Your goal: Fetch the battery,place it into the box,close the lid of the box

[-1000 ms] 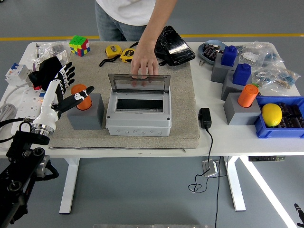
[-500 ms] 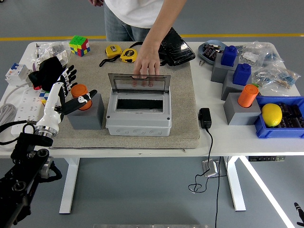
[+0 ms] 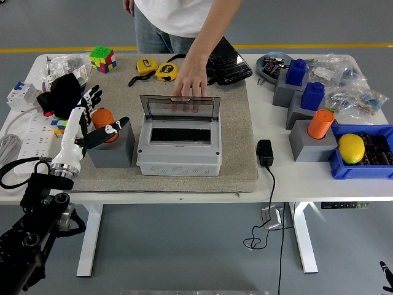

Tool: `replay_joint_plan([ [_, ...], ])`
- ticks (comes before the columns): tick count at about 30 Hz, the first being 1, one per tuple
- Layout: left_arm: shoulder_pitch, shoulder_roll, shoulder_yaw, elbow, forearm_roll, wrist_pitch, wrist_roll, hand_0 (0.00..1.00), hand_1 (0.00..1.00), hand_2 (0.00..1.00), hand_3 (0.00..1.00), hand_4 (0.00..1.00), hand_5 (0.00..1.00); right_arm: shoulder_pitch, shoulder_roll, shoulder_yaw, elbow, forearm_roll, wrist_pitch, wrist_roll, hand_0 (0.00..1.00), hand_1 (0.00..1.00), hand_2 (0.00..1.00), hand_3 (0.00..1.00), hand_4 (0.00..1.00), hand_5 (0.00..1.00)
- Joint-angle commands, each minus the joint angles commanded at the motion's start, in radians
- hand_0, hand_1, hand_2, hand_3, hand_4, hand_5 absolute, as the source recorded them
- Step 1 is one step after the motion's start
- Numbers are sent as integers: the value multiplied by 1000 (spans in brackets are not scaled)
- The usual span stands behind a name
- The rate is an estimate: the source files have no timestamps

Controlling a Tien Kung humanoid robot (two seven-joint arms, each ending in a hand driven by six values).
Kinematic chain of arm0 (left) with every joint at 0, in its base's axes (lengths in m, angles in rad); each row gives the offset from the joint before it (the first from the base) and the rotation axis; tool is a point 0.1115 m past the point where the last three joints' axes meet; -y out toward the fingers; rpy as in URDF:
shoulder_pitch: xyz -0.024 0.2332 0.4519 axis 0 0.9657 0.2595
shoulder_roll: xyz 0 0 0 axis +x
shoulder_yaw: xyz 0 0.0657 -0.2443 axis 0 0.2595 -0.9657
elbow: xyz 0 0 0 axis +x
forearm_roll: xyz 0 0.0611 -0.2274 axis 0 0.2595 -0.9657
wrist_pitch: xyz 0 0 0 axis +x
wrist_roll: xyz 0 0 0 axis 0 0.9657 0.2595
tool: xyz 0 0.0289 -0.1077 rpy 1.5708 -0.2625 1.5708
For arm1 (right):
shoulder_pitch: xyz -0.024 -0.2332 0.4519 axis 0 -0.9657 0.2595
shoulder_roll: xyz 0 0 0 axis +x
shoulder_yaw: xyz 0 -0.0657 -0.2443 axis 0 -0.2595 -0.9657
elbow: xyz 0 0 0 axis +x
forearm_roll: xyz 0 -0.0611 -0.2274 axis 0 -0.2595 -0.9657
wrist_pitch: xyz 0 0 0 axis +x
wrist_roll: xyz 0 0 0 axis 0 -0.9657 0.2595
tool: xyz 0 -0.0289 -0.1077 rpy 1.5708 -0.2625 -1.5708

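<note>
One hand, the left hand (image 3: 92, 120), spreads open fingers (image 3: 116, 126) around the upright orange battery (image 3: 103, 121) near the bench's left edge.

No words, numbers or signs can be read here. The two round yellow tape measures (image 3: 155, 68) at 12 o'clock on the beige mat (image 3: 288, 175) have dark marks on top, but they are too small to read.

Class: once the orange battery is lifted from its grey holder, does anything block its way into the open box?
Nothing visible blocks it. The orange battery stands just left of the box, whose lid a person's hand holds up, leaving the opening clear.
</note>
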Motion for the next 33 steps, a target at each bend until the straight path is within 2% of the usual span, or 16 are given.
replay_joint_plan([
  [7,-3,-7,9,25,-9,7,-6,813,912,886,896,998,291,1,-1,2,0,-1,0,0,846,817,778,806,998,998],
  [8,-3,-7,9,25,-9,8,-6,806,901,839,847,998,297,0,-1,2,0,-1,-1,0,845,817,778,806,998,998],
  [13,-5,-7,11,29,-12,9,-7,806,901,839,847,998,297,-1,1,3,0,-3,0,0,845,817,778,806,998,998],
  [14,-5,-8,11,30,-12,9,-6,762,854,789,804,998,296,-1,1,2,0,-2,0,0,844,816,778,805,998,998],
  [33,-4,-14,40,45,-13,17,-7,770,855,779,789,998,309,-3,-3,1,0,-8,0,-1,844,816,778,806,998,998],
])
